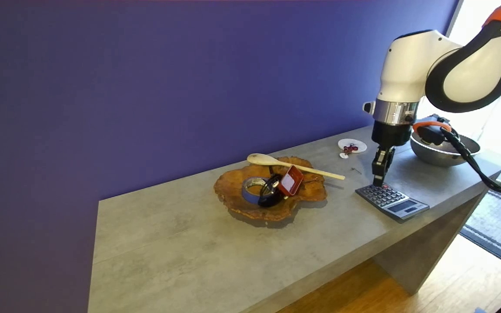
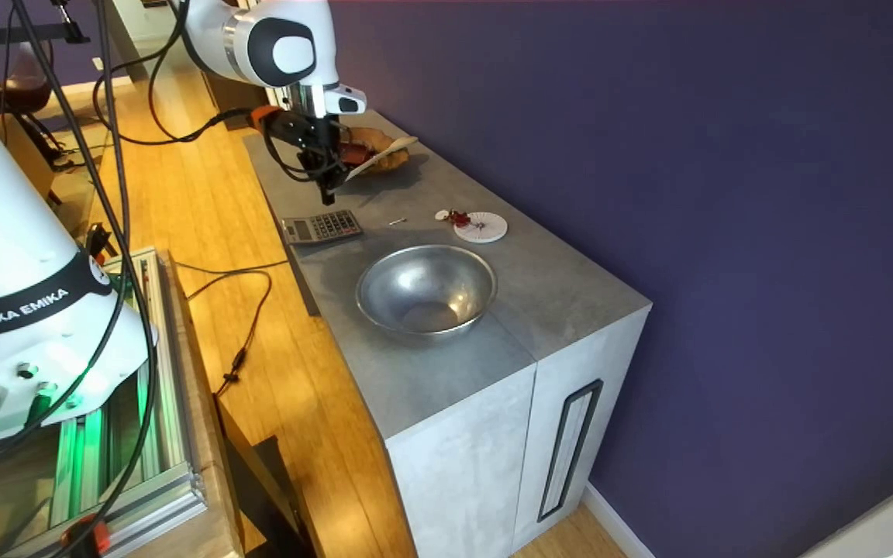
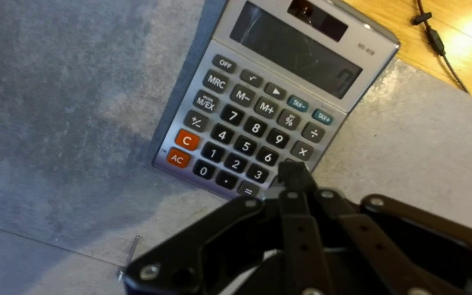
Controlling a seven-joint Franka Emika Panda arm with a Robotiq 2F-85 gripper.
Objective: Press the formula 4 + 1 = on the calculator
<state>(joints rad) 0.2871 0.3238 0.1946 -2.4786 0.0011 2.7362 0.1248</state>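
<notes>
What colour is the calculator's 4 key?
The 4 key is black with white print, clearest in the wrist view.

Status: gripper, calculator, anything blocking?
Gripper shut, holding nothing. Calculator flat on tabletop. 4 key, 1 key, equals key visible. Wrist view: fingertips hide one calculator corner.

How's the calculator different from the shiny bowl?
The calculator is rectangular; the bowl is round. The calculator is flat and low; the bowl is deep and hollow. The calculator has rows of keys; the bowl is smooth and shiny. Both rest on the grey counter.
</notes>
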